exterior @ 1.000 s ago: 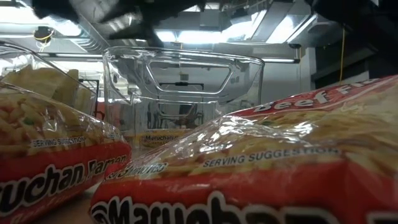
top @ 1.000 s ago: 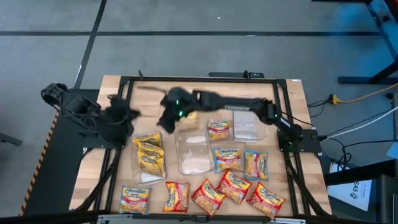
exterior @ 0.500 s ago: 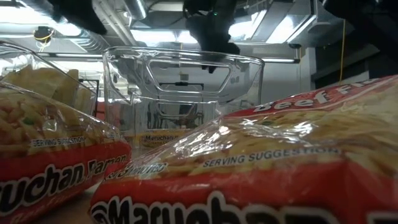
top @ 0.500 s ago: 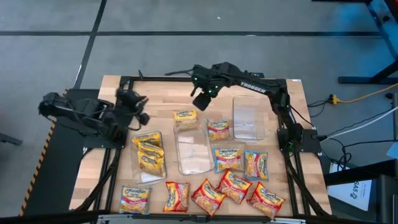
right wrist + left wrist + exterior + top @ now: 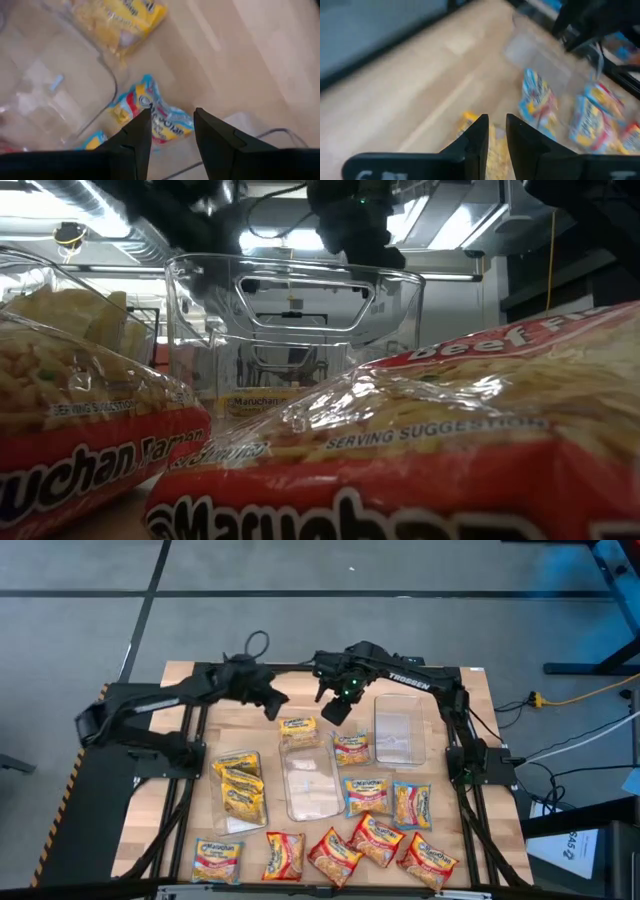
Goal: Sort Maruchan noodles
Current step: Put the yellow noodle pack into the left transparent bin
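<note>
**Noodle packets and trays on wooden table**

Left gripper (image 5: 272, 703): above the table's far side, beside a yellow packet (image 5: 298, 727); jaws slightly parted, holding nothing.
Right gripper (image 5: 336, 708): near a blue-edged packet (image 5: 351, 748); jaws released, empty.
Left tray (image 5: 240, 791): holds yellow packets.
Middle tray (image 5: 310, 778) and right tray (image 5: 398, 728): no packets visible inside.
Remaining packets (image 5: 375, 838): scattered along the near edge.

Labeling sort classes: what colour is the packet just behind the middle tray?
Yellow packet, red logo; clearest in the high view.
</note>
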You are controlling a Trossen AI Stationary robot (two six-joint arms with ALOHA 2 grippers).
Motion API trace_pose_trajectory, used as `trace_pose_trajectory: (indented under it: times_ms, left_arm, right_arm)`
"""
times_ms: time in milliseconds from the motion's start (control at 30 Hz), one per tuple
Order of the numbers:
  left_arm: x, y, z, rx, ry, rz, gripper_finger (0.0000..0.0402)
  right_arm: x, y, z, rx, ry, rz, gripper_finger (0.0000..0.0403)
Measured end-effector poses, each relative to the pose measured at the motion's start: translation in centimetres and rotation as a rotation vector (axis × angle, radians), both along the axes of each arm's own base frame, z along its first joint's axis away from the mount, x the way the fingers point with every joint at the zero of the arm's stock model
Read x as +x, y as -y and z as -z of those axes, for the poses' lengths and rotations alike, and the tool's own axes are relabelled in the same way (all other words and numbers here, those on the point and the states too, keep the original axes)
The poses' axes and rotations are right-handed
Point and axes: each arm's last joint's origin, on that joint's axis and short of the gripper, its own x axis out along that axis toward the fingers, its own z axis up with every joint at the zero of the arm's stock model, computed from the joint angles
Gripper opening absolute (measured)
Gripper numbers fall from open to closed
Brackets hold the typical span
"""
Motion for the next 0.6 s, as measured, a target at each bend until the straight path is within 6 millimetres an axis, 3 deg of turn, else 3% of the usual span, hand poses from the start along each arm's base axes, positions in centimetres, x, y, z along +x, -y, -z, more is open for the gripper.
trace_pose_trajectory:
  times_ms: [167,333,467,600]
  left_arm:
    - [0.6,-2.3,1.2,-0.139,-0.082,0.069,0.0075]
    - [-0.1,-2.5,3.3,-0.323,-0.26,0.122,0.0086]
    - [0.2,-2.4,4.9,-0.386,-0.358,0.141,0.0089]
    - [0.9,-2.6,5.3,-0.391,-0.327,0.144,0.0089]
  right_arm:
    - [-0.5,-0.3,0.6,-0.041,-0.052,-0.02,0.0145]
    - [-1.0,0.0,1.4,-0.118,-0.119,-0.043,0.0145]
    - [-1.3,1.3,1.7,-0.249,-0.16,-0.002,0.0145]
    - [-2.1,4.0,1.7,-0.296,-0.173,0.075,0.0145]
